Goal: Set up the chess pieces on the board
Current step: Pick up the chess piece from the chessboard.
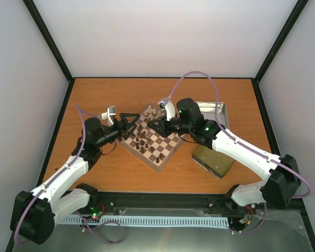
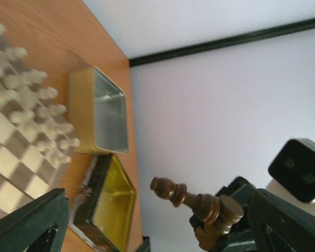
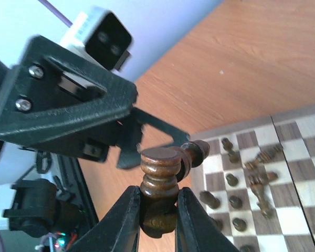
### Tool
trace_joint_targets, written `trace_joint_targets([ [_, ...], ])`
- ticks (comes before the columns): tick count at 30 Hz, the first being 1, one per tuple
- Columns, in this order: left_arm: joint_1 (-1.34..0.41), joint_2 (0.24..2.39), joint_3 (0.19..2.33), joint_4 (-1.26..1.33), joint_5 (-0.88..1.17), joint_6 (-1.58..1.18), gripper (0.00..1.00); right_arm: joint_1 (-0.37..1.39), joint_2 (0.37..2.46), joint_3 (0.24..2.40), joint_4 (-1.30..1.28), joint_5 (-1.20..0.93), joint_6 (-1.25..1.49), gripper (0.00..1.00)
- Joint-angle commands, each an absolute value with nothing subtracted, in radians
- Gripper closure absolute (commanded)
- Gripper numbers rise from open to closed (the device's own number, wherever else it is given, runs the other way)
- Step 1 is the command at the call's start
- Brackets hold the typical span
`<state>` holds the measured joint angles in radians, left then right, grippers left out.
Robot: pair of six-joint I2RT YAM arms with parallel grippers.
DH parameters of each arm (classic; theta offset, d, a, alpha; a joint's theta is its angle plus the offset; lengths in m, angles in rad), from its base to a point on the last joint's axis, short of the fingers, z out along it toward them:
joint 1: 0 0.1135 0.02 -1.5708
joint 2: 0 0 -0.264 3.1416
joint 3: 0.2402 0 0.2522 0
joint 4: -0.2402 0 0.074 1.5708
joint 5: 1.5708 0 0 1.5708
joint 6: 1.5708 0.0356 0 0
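**Right tool (image 3: pixel 157 212) pinched dark brown wooden chess piece (image 2: pixel 191 202); left tool (image 1: pixel 132 124) spread.**
Seemed light, rigid, slick; broad base suited gripping.

On my right wrist feed, the right gripper (image 3: pixel 158 202) is pinched on a dark brown chessman (image 3: pixel 160 167), its round base facing the lens and its head pointing away. Just past it I see the left gripper (image 3: pixel 142 118), black fingers spread apart. Lower right, the chessboard (image 3: pixel 299 173) on the orange table (image 3: pixel 241 63) carries more dark pieces (image 3: pixel 232 179), some upright, several toppled.
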<state>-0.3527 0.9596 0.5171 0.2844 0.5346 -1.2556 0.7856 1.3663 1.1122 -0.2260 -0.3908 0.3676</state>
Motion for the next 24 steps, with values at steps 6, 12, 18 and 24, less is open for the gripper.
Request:
trace_joint_targets([
  [6,-0.341,0.988,0.521,0.657,0.765,-1.593,0.11,0.778,1.297,1.177,-0.116,-0.518,0.433,0.87],
  [12,-0.341,1.025,0.481,0.885,0.797,-1.758,0.08,0.778,1.276,1.189,-0.072,-0.579,0.462,0.86],
  [18,-0.341,1.041,0.461,1.058,0.775,-1.866,0.13,0.778,1.272,1.173,-0.059,-0.609,0.474,0.86],
  [24,-0.340,1.033,0.435,1.111,0.741,-1.940,0.32,0.778,1.264,1.147,-0.026,-0.610,0.487,0.86],
])
